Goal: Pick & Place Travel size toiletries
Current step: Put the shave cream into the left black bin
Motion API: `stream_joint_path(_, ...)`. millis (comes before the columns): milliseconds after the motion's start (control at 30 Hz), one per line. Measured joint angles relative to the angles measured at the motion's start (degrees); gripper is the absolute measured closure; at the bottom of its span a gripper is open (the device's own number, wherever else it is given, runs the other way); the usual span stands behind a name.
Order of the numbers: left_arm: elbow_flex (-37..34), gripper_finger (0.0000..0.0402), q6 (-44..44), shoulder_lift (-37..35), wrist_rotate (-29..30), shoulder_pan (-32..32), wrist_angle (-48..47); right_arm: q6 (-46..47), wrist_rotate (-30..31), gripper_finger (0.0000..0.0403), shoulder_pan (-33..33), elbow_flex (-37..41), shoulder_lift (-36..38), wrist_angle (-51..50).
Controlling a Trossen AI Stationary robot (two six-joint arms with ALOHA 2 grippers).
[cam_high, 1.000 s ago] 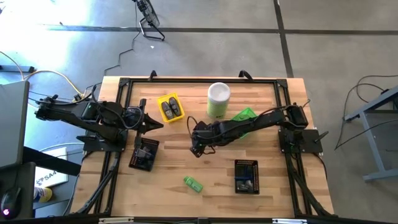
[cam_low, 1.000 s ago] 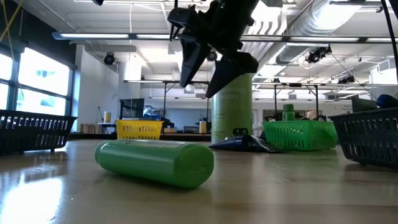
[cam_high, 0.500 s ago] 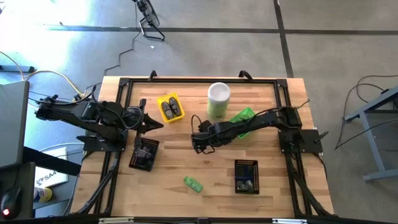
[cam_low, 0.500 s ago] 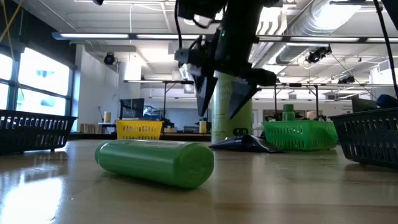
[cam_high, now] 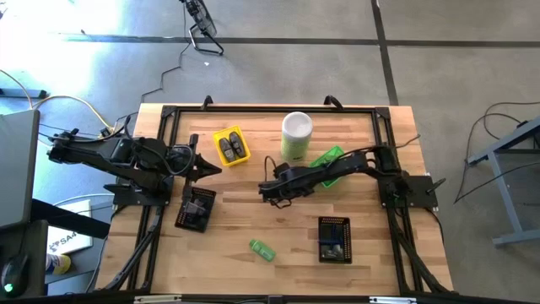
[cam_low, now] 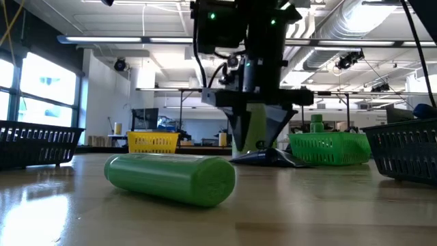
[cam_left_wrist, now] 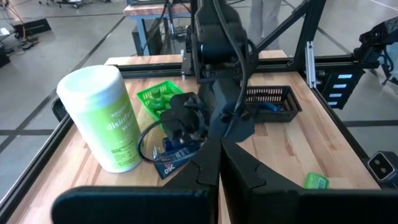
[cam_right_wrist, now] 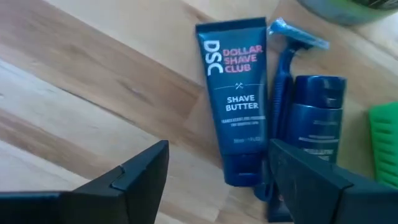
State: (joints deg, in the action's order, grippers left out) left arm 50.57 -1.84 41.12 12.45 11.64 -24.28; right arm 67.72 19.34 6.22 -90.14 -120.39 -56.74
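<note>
A dark navy tube (cam_right_wrist: pixel 238 102) lies flat on the table beside a blue razor (cam_right_wrist: pixel 283 93) and a second navy tube (cam_right_wrist: pixel 314 118). My right gripper (cam_right_wrist: pixel 219 149) is open above them, pointing down, with one finger on each side of the first tube; in the low view my right gripper (cam_low: pixel 258 142) stands just over the navy pile (cam_low: pixel 266 157). A green bottle (cam_high: pixel 261 249) lies on its side near the table's front. My left gripper (cam_high: pixel 211 169) is shut and empty at the table's left.
A tall pale-green canister (cam_high: pixel 296 135) stands just beyond the right gripper, next to a green tray (cam_high: pixel 333 158). A yellow tray (cam_high: pixel 230 145) holds dark oval pieces. Black mesh trays sit at the left (cam_high: pixel 196 209) and front right (cam_high: pixel 334 239).
My right gripper has come down toward the navy tubes, moving slightly toward the table's far right, and has turned about its own axis. It stays open. Nothing on the table has moved.
</note>
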Motion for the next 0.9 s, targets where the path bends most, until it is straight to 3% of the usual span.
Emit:
stream_joint_path(633, -0.02, 0.0396, 0.08, 0.00, 0.02, 0.00, -1.42, -3.45, -4.38, 0.0141, -0.15, 0.91, -0.93, 6.09)
stream_joint_path(900, -0.02, 0.0396, 0.08, 0.00, 0.02, 0.00, -1.43, 0.10, -4.93, 0.0141, -0.45, 0.91, -0.93, 7.52)
